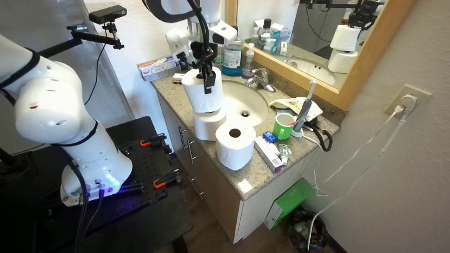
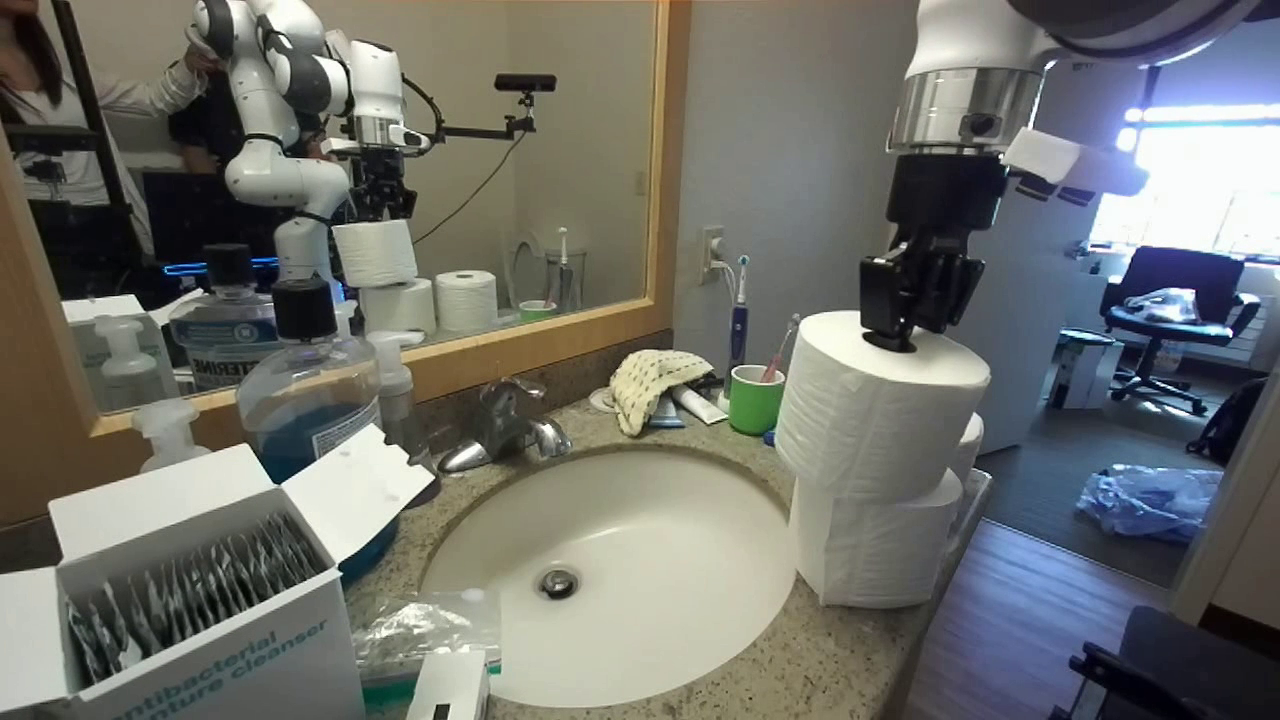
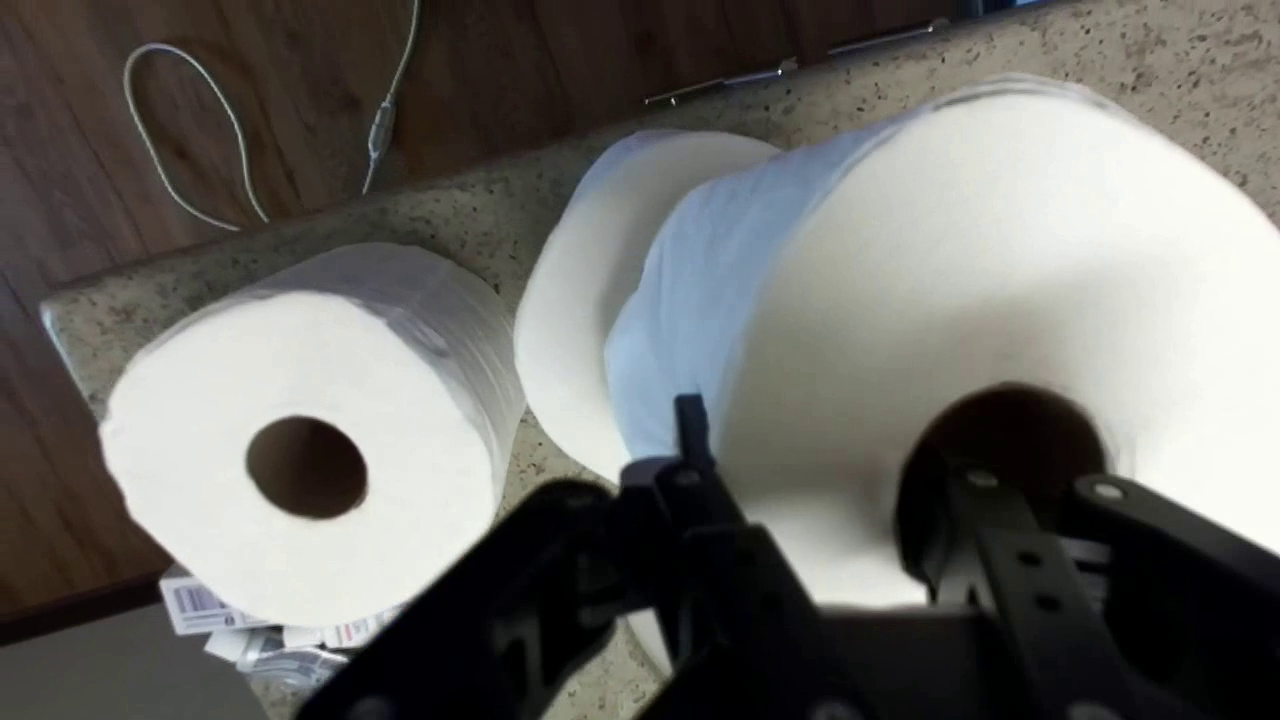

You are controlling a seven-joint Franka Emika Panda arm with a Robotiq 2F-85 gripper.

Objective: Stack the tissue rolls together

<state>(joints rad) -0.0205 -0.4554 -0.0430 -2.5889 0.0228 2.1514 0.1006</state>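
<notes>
Pointing downward, the black pincer (image 1: 204,83) grips the wall of the upper roll (image 1: 200,100) in an exterior view: 1 finger (image 1: 210,80) lies along the outer face, 1 is down the core, and the jaws stand apart only by that thickness of paper. The upper roll sits tilted above the lower roll (image 1: 209,127), which stands upright on the worktop (image 1: 258,180) just beside the sink (image 1: 258,102). The 3rd roll (image 1: 233,151) stands upright near the lower roll, towards the worktop's corner. Past it are a toothpaste box (image 1: 269,153) and a green cup (image 1: 283,132).

In an exterior view, a faucet (image 2: 500,425) and an open carton (image 2: 240,650) of sachets share the worktop. The upper roll leans off-centre over the lower roll, and the outlines of the 2 meet. Most of the 3rd roll is hidden behind them. A mirror (image 2: 590,120) reflects all 3 rolls.

In the wrist view, the upper roll fills the right, its core facing the camera with a finger inside; part of the lower roll shows from under it. The 3rd roll is at left, its core open to view; whether it touches the lower roll I cannot tell. Past the worktop's edge is a wood floor (image 3: 50,350).
</notes>
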